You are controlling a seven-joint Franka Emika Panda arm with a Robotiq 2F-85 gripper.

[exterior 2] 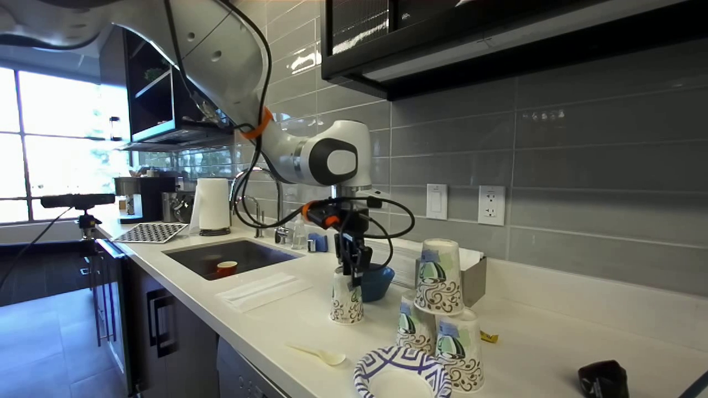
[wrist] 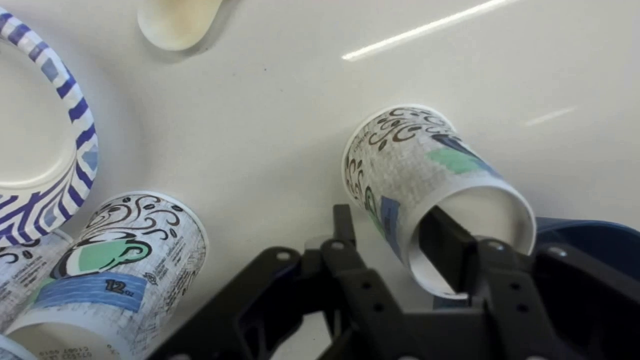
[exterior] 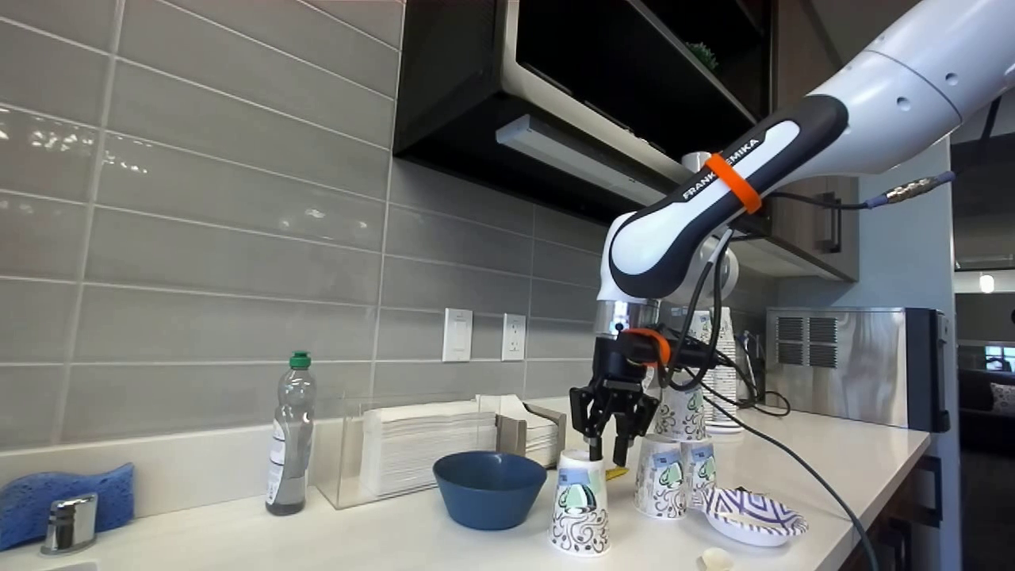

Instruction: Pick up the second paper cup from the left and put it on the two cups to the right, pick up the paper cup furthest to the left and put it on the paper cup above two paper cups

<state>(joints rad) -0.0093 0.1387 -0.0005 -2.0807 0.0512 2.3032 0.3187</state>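
Upside down on the counter stands the leftmost paper cup (exterior: 580,507), white with a blue-green print. My gripper (exterior: 607,457) points down over it with jaws apart. In the wrist view one finger (wrist: 445,245) reaches over the cup's (wrist: 400,150) raised base rim into its recess, while the opposite finger (wrist: 343,222) is outside the wall; whether either touches the cup I cannot tell. The two cups to the right (exterior 2: 415,329) stand upside down side by side. Another paper cup (exterior 2: 440,276) rests upside down on top of them, evidently the second paper cup from the left.
A blue bowl (exterior: 489,492) is close beside the leftmost cup. The patterned dish (exterior 2: 401,359) sits by the stacked cups, and a pale spoon (exterior 2: 318,352) lies near the counter edge. Behind are a napkin holder (exterior: 428,444) and a bottle (exterior: 292,444).
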